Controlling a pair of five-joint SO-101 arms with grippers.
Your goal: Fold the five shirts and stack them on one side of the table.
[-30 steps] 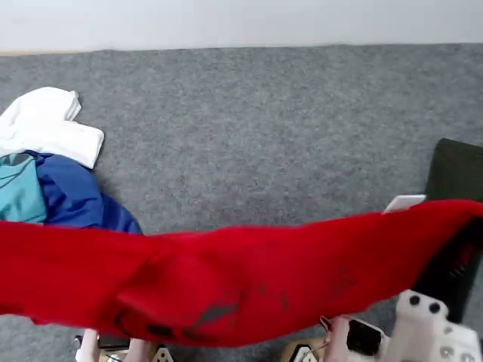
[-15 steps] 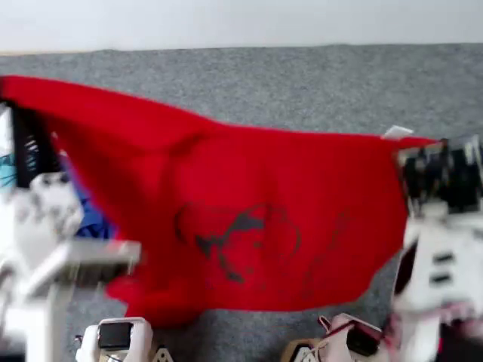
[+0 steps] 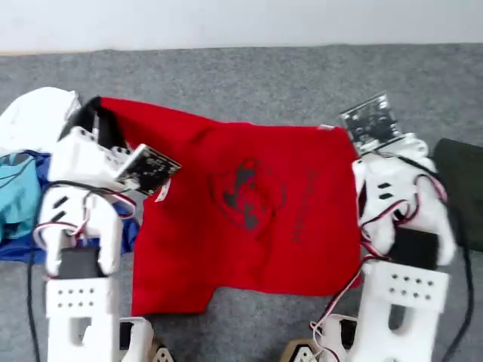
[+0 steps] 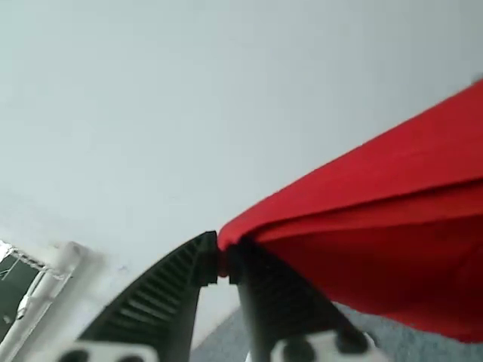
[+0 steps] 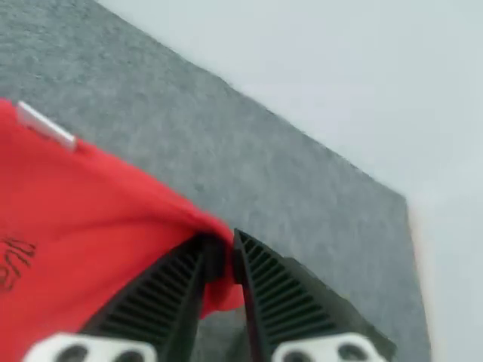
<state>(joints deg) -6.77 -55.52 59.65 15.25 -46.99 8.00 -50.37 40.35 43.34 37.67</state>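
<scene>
Red shirt (image 3: 249,219) — I hold it stretched over the grey table (image 3: 264,83). Left gripper (image 4: 221,258) clamps one corner, right gripper (image 5: 223,255) another.

Spread shirt (image 3: 249,219) at centre of table (image 3: 264,83), shirt pile (image 3: 30,143) left, folded shirt (image 3: 462,188) right

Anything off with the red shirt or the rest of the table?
The red printed shirt sits askew: left gripper and right gripper pinch its far corners, but that edge slants and the near hem runs uneven. A white shirt, teal shirt and blue shirt lie heaped, unfolded, beside it.
</scene>
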